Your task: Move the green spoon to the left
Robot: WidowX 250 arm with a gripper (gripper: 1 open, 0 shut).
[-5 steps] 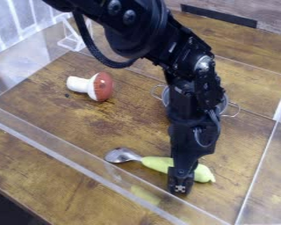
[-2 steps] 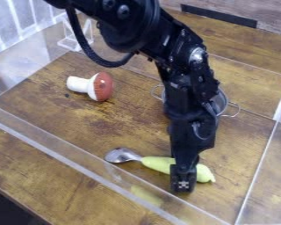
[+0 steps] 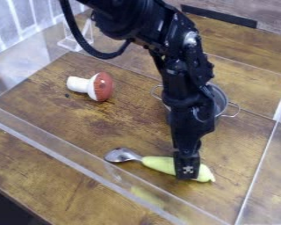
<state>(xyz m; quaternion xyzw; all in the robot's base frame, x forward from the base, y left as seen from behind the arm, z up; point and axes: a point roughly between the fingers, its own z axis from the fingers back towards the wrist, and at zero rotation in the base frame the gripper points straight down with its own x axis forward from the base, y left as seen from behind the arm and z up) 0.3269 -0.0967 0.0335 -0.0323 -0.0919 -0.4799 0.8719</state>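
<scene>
The green spoon (image 3: 154, 162) lies flat on the wooden table near the front right, its silver bowl (image 3: 118, 156) pointing left and its yellow-green handle running right. My gripper (image 3: 188, 167) points straight down over the right part of the handle, its black fingers at the level of the handle and covering part of it. The fingers stand open and I cannot tell whether they touch the spoon.
A toy mushroom (image 3: 94, 85) with a red cap lies at the left. A metal pot (image 3: 220, 101) stands behind the arm, mostly hidden. A clear plastic wall (image 3: 73, 149) runs along the table's front and right sides.
The gripper has shifted slightly to the right over the spoon's handle; the arm above it leans more upright. The spoon has not moved.
</scene>
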